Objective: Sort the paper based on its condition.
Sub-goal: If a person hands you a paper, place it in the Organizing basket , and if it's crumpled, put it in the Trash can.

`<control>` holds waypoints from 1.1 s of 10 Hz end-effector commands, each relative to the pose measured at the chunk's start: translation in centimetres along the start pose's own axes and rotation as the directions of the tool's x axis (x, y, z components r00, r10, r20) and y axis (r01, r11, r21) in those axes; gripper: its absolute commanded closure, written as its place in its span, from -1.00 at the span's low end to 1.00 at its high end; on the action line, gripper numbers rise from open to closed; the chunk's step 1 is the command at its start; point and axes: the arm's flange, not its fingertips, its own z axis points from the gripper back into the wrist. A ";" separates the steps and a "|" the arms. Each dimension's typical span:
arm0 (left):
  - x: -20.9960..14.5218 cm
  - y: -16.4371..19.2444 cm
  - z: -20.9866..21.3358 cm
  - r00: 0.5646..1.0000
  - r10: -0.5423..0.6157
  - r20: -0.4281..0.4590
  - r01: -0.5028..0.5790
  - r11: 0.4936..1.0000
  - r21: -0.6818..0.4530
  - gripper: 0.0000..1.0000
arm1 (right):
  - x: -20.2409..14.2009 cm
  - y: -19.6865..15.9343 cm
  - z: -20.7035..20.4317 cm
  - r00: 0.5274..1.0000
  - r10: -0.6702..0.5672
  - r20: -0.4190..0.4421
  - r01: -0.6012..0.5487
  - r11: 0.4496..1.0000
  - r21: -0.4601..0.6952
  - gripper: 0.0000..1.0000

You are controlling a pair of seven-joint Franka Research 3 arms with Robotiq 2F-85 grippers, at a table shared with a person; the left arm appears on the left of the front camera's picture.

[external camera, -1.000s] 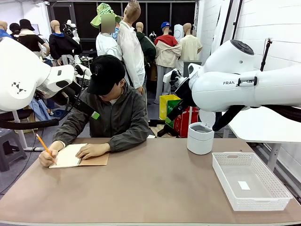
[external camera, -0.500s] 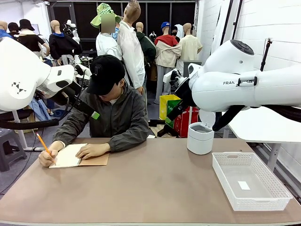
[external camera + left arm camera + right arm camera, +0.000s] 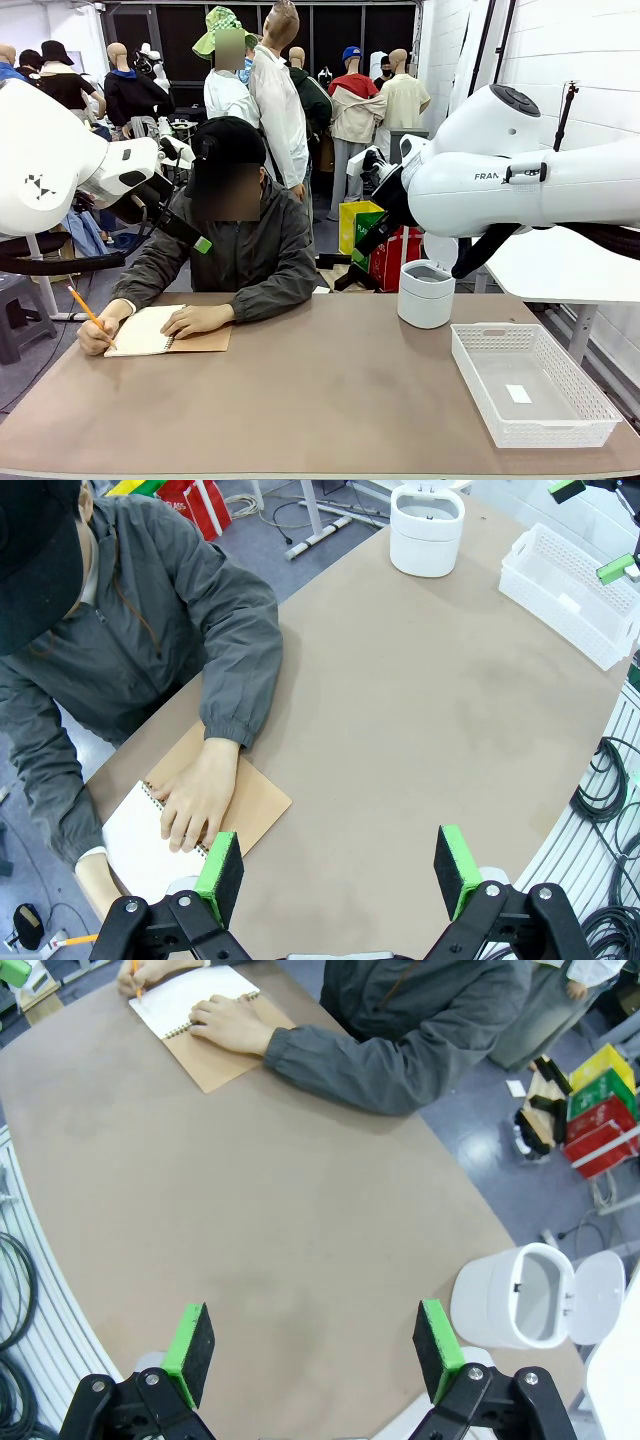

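Left wrist view: left claw (image 3: 338, 858) spread | front view: slip (image 3: 518, 393) in basket (image 3: 530, 434)

Brown matte counter (image 3: 330, 400) spans the lower frame. Spiral-bound notebook with kraft cover (image 3: 145, 335) lies open at left, before a seated person in grey jacket and black cap (image 3: 240, 250). Orange pencil (image 3: 85, 308) tilted at its left edge. White round bin (image 3: 426, 293) centre-right, lid open. White perforated plastic basket (image 3: 475, 385) lower right, tiny white slip (image 3: 518, 393) inside.

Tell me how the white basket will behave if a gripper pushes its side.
The white basket, with thin perforated walls and holding just a small slip, is probably light. Low and wide, it should slide across the smooth table rather than tip.
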 end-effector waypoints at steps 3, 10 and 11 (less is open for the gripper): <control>0.1 0.2 0.1 1.000 0.003 -0.001 -0.003 1.000 -0.005 -1.00 | 0.1 0.0 0.0 1.000 0.000 -0.009 0.000 1.000 -0.009 -1.00; 0.1 0.2 0.1 1.000 0.003 -0.001 -0.003 1.000 -0.005 -1.00 | 0.1 0.0 0.0 1.000 0.000 -0.009 0.000 1.000 -0.009 -1.00; 0.1 0.2 0.1 1.000 0.003 -0.001 -0.003 1.000 -0.005 -1.00 | 0.1 0.0 0.0 1.000 0.000 -0.009 0.000 1.000 -0.009 -1.00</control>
